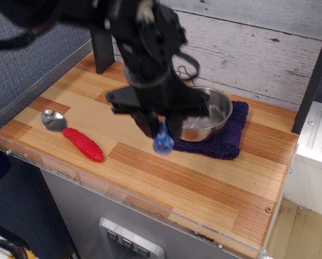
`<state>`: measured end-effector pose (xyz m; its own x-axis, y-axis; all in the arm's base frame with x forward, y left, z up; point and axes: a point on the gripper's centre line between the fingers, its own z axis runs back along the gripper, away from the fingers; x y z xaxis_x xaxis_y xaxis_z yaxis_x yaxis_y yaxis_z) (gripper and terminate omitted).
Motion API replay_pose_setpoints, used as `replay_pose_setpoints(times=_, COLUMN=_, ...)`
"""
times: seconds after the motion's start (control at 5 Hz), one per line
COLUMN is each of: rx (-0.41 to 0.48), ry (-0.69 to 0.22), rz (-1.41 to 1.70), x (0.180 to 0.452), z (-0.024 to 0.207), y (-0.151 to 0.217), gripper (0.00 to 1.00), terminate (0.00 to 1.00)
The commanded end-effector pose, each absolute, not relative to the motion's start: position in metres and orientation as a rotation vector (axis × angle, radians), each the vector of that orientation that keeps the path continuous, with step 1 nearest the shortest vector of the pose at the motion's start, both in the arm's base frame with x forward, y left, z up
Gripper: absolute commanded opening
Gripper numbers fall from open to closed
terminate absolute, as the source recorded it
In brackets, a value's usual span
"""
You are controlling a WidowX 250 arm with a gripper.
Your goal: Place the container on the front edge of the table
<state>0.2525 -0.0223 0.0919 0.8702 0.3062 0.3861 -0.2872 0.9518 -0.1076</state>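
Observation.image looks down on the table, a wood-plank top in light and reddish-brown strips with a clear rim along its edges. One black robot arm reaches in from the upper left, blurred, and its gripper points downward over the middle of the tabletop. Its two dark fingers are closed on the container, a small blue can with pale marks, which hangs tilted from between them; only its lower part shows below the fingertips. The can appears to be clear of the wood, above the planks just in front of the pot and cloth, though the blur makes it hard to tell for sure. It is well back from the front rim.

One steel pot sits behind the gripper, partly hidden by it. The part of its inside that shows holds nothing; the rest is covered by the arm. Its wire handle rises at the back. The pot rests on one dark blue cloth, folded flat.

One spoon lies at the left, well apart from the can: a silvery bowl and a ribbed red handle angled toward the front
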Motion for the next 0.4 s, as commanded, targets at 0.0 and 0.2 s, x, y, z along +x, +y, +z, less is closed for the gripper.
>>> replay_pose_setpoints(times=0.0, rx=-0.054, ry=-0.432, rz=0.138, x=0.233, z=0.070, y=-0.052, gripper=0.00, terminate=0.00)
replay_pose_setpoints(times=0.2, rx=-0.057, ry=-0.410, rz=0.062, x=0.232, z=0.058, y=-0.077, gripper=0.00, terminate=0.00)
